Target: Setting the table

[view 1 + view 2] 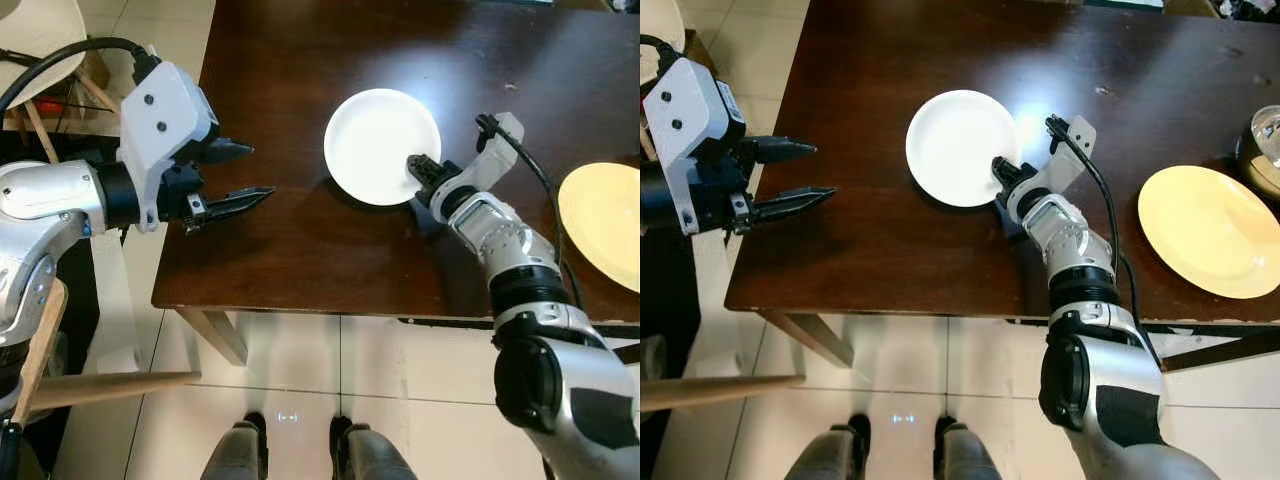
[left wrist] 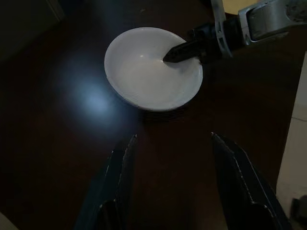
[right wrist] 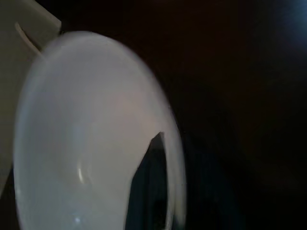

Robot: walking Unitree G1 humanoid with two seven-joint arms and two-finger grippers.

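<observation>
A white bowl [image 1: 380,145] sits on the dark wooden table [image 1: 290,250], a little left of its middle. My right gripper [image 1: 420,170] is shut on the bowl's near right rim. One black finger [image 3: 151,182] lies inside the bowl [image 3: 81,143] and the other is hidden under the rim. The left wrist view shows that finger [image 2: 178,51] reaching over the bowl's [image 2: 144,76] edge. My left gripper [image 1: 245,172] hovers open at the table's left edge, pointing toward the bowl with nothing between its fingers.
A yellow plate [image 1: 1210,230] lies at the right on the table, with a glass vessel [image 1: 1262,140] behind it. A pale chair [image 1: 40,40] stands off the far left corner. A wooden chair rail [image 1: 100,385] is near my left side, above the tiled floor [image 1: 400,400].
</observation>
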